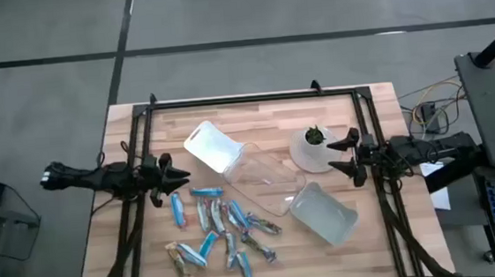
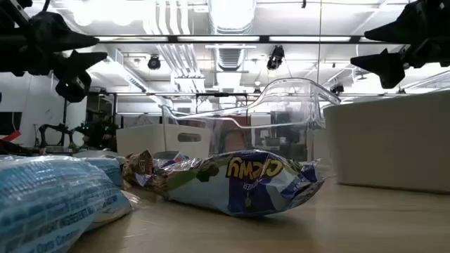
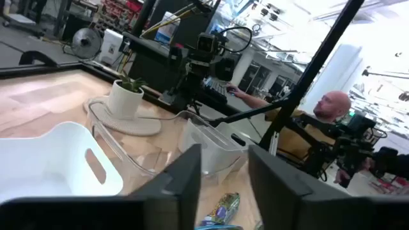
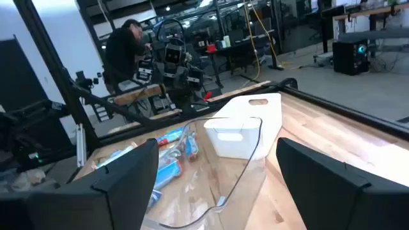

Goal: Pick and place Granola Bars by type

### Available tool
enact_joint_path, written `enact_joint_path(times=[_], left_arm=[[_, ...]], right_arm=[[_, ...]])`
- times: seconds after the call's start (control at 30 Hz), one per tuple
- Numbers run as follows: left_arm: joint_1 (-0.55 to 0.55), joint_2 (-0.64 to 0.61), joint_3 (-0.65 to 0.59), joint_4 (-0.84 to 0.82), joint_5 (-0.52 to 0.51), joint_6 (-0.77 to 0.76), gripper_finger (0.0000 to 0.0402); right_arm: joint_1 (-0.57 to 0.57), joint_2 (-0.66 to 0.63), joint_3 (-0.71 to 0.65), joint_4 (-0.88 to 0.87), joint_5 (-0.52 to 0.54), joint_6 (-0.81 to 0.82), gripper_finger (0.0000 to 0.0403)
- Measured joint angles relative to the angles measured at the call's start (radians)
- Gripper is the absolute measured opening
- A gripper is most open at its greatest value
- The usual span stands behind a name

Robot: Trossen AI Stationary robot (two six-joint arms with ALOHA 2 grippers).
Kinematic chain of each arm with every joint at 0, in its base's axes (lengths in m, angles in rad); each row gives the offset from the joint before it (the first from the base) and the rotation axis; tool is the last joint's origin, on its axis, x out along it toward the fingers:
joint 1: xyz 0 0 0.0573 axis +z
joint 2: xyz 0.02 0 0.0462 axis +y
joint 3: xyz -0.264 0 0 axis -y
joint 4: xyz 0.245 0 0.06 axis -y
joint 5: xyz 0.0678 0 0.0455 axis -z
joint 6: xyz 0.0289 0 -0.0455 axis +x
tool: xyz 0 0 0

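Several granola bars (image 1: 220, 234) in bright blue, silvery-blue and greenish-tan wrappers lie flat and scattered on the wooden table's near middle; one bar (image 2: 242, 183) lies close to the low camera. My left gripper (image 1: 182, 175) hovers at the pile's far left edge, above the table. In its wrist view my left gripper (image 3: 223, 153) is open with nothing between its fingers, and a bar (image 3: 220, 211) shows below them. My right gripper (image 1: 337, 155) hangs open over the table's right side, next to the plant, clear of the bars (image 4: 172, 150).
A white bin (image 1: 211, 146) stands upright at the far middle, a clear tray (image 1: 264, 181) beside it, and an opaque whitish-grey bin (image 1: 324, 214) at the near right. A small potted plant (image 1: 316, 142) stands on a round mat. People (image 3: 332, 108) are beyond the table.
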Motion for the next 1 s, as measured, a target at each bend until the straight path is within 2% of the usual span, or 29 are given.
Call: enact_joint_path(times=[0.17, 0.23, 0.5, 0.77, 1.0], left_arm=[[0.0, 0.0, 0.0, -0.003, 0.0, 0.053, 0.0022], [0.0, 0.0, 0.0, -0.006, 0.0, 0.072, 0.0007], [0.0, 0.0, 0.0, -0.007, -0.019, 0.076, 0.0001], [0.0, 0.0, 0.0, -0.007, -0.026, 0.014, 0.0], [0.0, 0.0, 0.0, -0.008, -0.039, -0.02, 0.0]], right_arm=[[0.0, 0.001, 0.0, 0.002, 0.0, -0.003, 0.0304], [0.0, 0.001, 0.0, 0.003, 0.0, -0.007, 0.0304], [0.0, 0.003, 0.0, 0.004, 0.0, 0.076, 0.0304], [0.0, 0.002, 0.0, 0.004, 0.0, 0.046, 0.0304], [0.0, 0.002, 0.0, 0.003, 0.045, 0.034, 0.0304]])
